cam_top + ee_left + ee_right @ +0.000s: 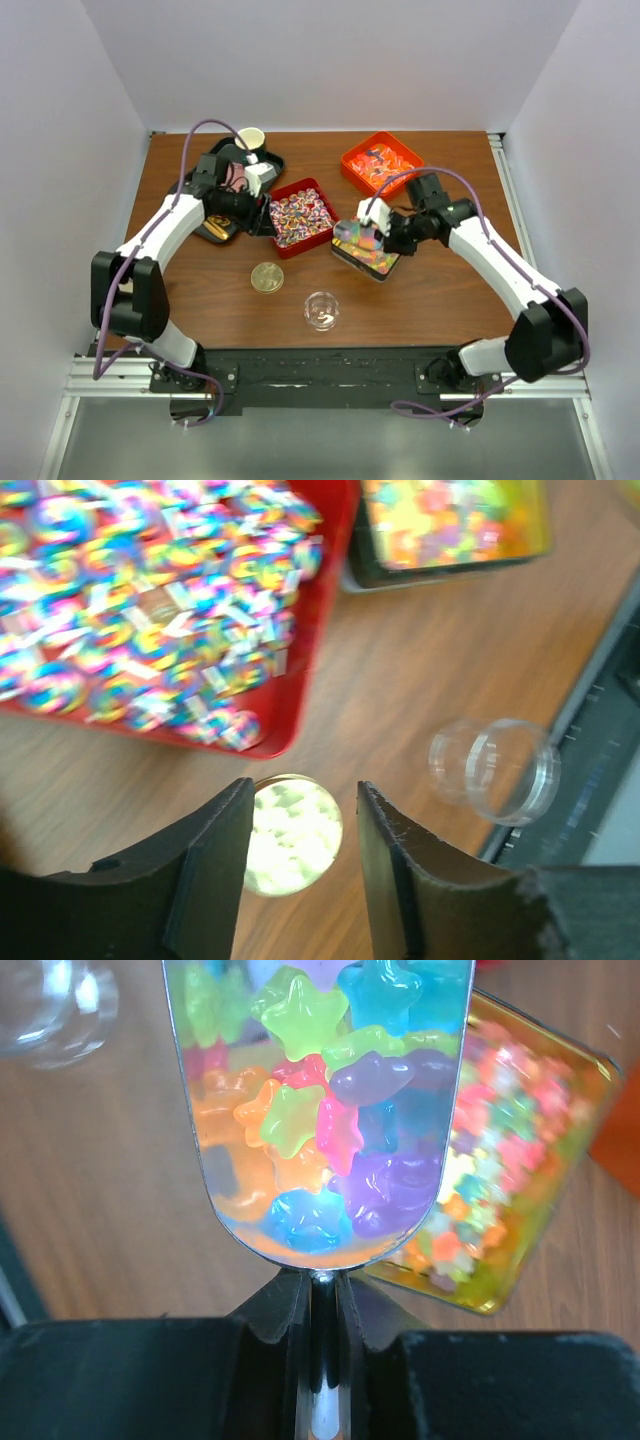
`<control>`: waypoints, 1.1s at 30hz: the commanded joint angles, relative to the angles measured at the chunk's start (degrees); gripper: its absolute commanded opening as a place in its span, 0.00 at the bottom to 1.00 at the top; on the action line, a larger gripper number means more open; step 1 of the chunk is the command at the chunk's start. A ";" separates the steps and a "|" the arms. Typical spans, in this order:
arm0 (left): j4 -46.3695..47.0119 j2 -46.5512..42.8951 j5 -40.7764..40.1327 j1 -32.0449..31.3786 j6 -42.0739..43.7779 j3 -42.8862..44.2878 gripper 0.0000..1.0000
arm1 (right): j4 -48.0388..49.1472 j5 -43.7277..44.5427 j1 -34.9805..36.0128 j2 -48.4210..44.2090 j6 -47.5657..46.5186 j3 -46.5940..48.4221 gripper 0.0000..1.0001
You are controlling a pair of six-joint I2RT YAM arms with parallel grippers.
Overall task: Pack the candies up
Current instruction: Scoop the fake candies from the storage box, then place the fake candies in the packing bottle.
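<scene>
Right claw clenched on scoop handle, scoop loaded with star candies; left claw released, seemingly hovering over gold lid.

You had a brown wooden worktop under the left pincer, plain white walls rising beyond and beside it, a metal rail behind, evenly lit.

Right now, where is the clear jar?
In the top view, the clear jar stands near the table's front edge, roughly midway between the two arm bases. It is just right of and slightly nearer than the gold lid.
</scene>
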 commanded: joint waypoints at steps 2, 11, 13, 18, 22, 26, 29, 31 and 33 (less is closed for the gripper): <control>4.31 -6.68 -8.78 3.75 -2.90 -2.56 0.56 | -13.14 3.87 5.10 -3.39 -9.17 2.24 0.00; 8.09 -15.47 -14.33 9.20 -4.76 -9.94 0.58 | -20.70 19.24 15.65 -2.69 -13.30 4.35 0.00; 9.32 -16.79 -14.42 9.73 -5.02 -12.14 0.58 | -21.67 22.06 18.64 -0.77 -13.22 5.93 0.00; 11.35 -20.57 -14.24 12.98 -6.16 -15.57 0.58 | -24.04 28.22 23.29 4.33 -11.64 9.62 0.00; 12.05 -23.39 -14.86 13.78 -6.25 -17.24 0.58 | -24.31 33.48 26.64 7.94 -10.75 12.61 0.00; 12.49 -25.41 -15.47 14.22 -6.60 -17.68 0.58 | -25.10 38.32 30.24 10.75 -10.23 14.46 0.00; 13.02 -26.11 -15.83 14.48 -6.95 -17.94 0.58 | -26.59 41.49 33.40 12.51 -9.18 16.22 0.00; 13.37 -26.47 -15.82 14.57 -7.13 -18.03 0.58 | -27.56 44.20 35.78 13.48 -8.73 16.92 0.00; 13.37 -26.64 -15.83 14.74 -7.48 -17.95 0.58 | -28.70 45.79 38.06 13.92 -8.29 17.45 0.00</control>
